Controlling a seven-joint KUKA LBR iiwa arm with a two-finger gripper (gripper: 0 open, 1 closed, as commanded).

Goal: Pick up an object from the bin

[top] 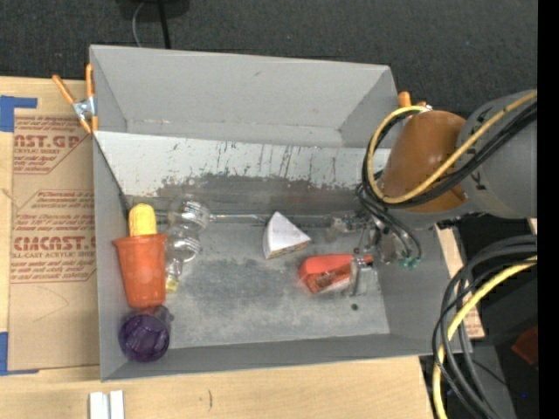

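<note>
My gripper (pixel 362 271) sits low just right of the red block (pixel 325 274), seemingly lined up to take it; whether it is released or clenched I cannot tell.

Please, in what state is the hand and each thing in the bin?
red block, lying flat
hand, low beside the red block
white wedge, lying free
orange cup, by the left wall
clear plastic piece, beside the orange cup
purple ball, in the lower-left corner

Red print on the cardboard (pixel 44 190) at the left reads "CAST" and "CELL-CAST ACRYLIC SHEET"; the smaller lines are unreadable.
</note>
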